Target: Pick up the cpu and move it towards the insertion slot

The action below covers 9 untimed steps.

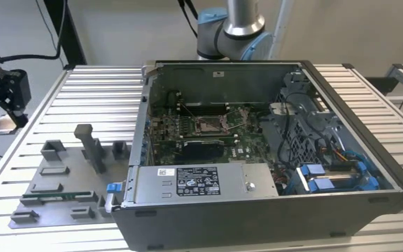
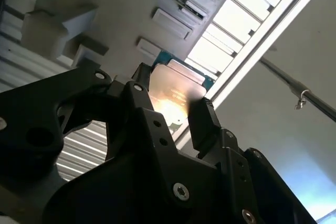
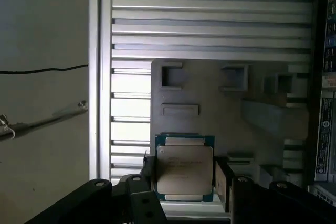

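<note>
Between my two black fingers (image 3: 223, 181) sits the cpu (image 3: 184, 167), pinched at two opposite edges. In the first wrist view its silver lid faces the camera, framed by a green rim. In the second wrist view the cpu (image 2: 176, 88) catches a warm glare, with one finger pressing on either side. My gripper (image 3: 185, 181) is therefore closed on the chip, not spread.

Behind the cpu in both wrist views lies the grey fixture plate (image 3: 210, 98) with its raised pockets. Beyond that are the ribbed aluminium slats of the table (image 3: 210, 30) and its edge rail.

In the exterior view my gripper (image 1: 6, 119) hangs at the far left, by the table's edge. It is well apart from the open computer case (image 1: 369, 157) in the middle of the table. The insertion slot (image 1: 212, 124) lies on the board inside that case. Its silver frame is open around a brownish centre, with thin wire levers beside it.

The fixture plate lies between me and the case, just beside the case's wall. A green memory stick (image 1: 58, 197) rests in one of its holders and a grey post (image 1: 89, 147) stands up from it. A silver labelled box (image 1: 194, 184) spans the case's near side.
</note>
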{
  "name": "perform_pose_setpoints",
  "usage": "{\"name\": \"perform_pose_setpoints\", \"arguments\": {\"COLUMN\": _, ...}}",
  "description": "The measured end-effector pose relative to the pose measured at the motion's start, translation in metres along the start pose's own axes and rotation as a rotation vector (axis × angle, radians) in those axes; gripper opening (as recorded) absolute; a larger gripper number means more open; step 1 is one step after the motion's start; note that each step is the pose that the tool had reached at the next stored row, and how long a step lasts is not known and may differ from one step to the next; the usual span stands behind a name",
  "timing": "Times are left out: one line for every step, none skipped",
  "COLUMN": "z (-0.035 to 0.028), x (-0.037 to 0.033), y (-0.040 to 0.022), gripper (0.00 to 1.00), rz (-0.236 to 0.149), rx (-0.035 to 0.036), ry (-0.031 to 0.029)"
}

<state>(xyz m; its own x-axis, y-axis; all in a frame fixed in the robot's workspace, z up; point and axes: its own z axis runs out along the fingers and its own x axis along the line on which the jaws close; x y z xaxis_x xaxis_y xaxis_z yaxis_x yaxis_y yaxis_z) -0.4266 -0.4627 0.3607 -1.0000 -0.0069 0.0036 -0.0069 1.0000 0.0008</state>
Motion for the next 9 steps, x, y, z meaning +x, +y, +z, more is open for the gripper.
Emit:
{"name": "perform_pose_setpoints", "arguments": {"z": -0.0045, "x": 0.0000, "y": 0.0000, "gripper": 0.00, "rz": 0.000, "rx": 0.0001, "ry": 0.0001}}
{"name": "perform_pose_setpoints", "arguments": {"z": -0.0090, "x": 0.0000, "y": 0.0000, "gripper": 0.00, "rz": 0.000, "rx": 0.0000, "ry": 0.0000}}
{"name": "perform_pose_setpoints", "arguments": {"z": -0.0137, "x": 0.0000, "y": 0.0000, "gripper": 0.00, "rz": 0.000, "rx": 0.0001, "ry": 0.0001}}
{"name": "perform_pose_setpoints", "arguments": {"z": -0.0183, "x": 0.0001, "y": 0.0000, "gripper": 0.00, "rz": 0.000, "rx": 0.0000, "ry": 0.0001}}
{"name": "perform_pose_setpoints", "arguments": {"z": -0.0225, "x": 0.0001, "y": 0.0000, "gripper": 0.00, "rz": 0.000, "rx": 0.0000, "ry": 0.0000}}
{"name": "perform_pose_setpoints", "arguments": {"z": -0.0274, "x": 0.0001, "y": 0.0000, "gripper": 0.00, "rz": 0.000, "rx": 0.0000, "ry": 0.0001}}
{"name": "perform_pose_setpoints", "arguments": {"z": -0.0319, "x": 0.0001, "y": 0.0001, "gripper": 0.00, "rz": 0.000, "rx": 0.0000, "ry": 0.0000}}
{"name": "perform_pose_setpoints", "arguments": {"z": -0.0362, "x": 0.0001, "y": 0.0001, "gripper": 0.00, "rz": 0.000, "rx": -0.0001, "ry": -0.0001}}
{"name": "perform_pose_setpoints", "arguments": {"z": -0.0402, "x": 0.0002, "y": 0.0001, "gripper": 0.00, "rz": 0.000, "rx": 0.0001, "ry": 0.0001}}
